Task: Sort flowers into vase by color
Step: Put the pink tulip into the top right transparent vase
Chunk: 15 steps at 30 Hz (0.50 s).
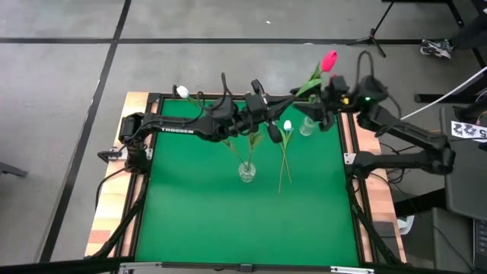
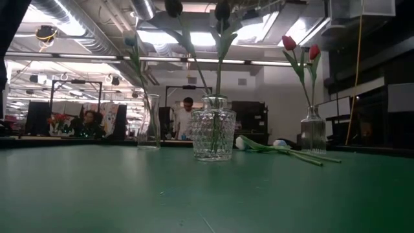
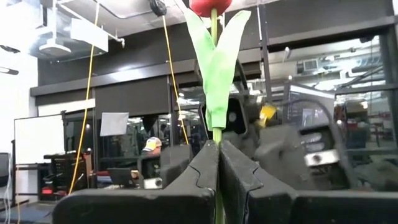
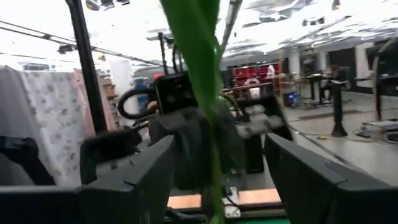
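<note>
While the green table (image 1: 228,221) carries three glass vases, both dark arms reach over its far edge and meet there. From the high view, the left arm (image 1: 198,123) stretches across from the left side, and the right arm (image 1: 411,141) comes from the right.

The left gripper (image 3: 217,155) has its fingers pressed together on the thin green stem of a pink-red tulip (image 1: 329,61) — the bud stands up high above the far right corner. The right gripper (image 4: 217,168) has its fingers spread wide, one on each side of the same stem, not pressing it.

The faceted vase (image 2: 213,134) in the middle holds dark-headed tulips (image 2: 222,10). The slim vase (image 2: 313,133) on the right has two red tulips (image 2: 289,43). Another vase (image 2: 149,123) stands at the left. Two white tulips lie flat on the mat — between the middle and right vases.
</note>
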### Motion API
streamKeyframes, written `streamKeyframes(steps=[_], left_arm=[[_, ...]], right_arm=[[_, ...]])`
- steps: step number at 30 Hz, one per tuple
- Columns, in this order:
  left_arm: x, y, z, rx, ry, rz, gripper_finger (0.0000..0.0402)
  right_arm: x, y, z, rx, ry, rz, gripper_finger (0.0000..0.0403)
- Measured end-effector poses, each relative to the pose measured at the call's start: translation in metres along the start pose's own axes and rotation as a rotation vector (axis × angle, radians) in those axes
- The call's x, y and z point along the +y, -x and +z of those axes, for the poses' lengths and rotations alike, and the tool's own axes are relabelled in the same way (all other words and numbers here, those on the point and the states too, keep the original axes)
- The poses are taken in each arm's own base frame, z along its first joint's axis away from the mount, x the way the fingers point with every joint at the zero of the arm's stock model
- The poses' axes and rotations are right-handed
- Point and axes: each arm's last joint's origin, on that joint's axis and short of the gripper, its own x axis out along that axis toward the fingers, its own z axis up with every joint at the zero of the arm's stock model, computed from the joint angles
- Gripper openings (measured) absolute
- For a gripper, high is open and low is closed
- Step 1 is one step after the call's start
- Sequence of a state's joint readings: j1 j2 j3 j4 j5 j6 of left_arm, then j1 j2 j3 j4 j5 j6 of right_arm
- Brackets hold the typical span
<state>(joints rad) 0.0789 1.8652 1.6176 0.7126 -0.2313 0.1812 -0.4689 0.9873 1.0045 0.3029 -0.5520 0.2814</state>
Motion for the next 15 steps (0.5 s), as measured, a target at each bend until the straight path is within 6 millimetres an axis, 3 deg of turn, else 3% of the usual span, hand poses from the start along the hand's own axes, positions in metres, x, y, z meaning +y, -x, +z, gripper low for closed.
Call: streamKeyframes(steps=[6, 15], left_arm=[[0.001, 0.0, -0.001, 0.006, -0.056, 0.0, 0.0], [0.005, -0.001, -0.001, -0.001, -0.069, 0.009, 0.0]], right_arm=[[-0.005, -0.017, 0.014, 0.008, 0.05, -0.007, 0.0246], [0.0, -0.008, 0.048, 0.045, 0.118, -0.031, 0.0246]])
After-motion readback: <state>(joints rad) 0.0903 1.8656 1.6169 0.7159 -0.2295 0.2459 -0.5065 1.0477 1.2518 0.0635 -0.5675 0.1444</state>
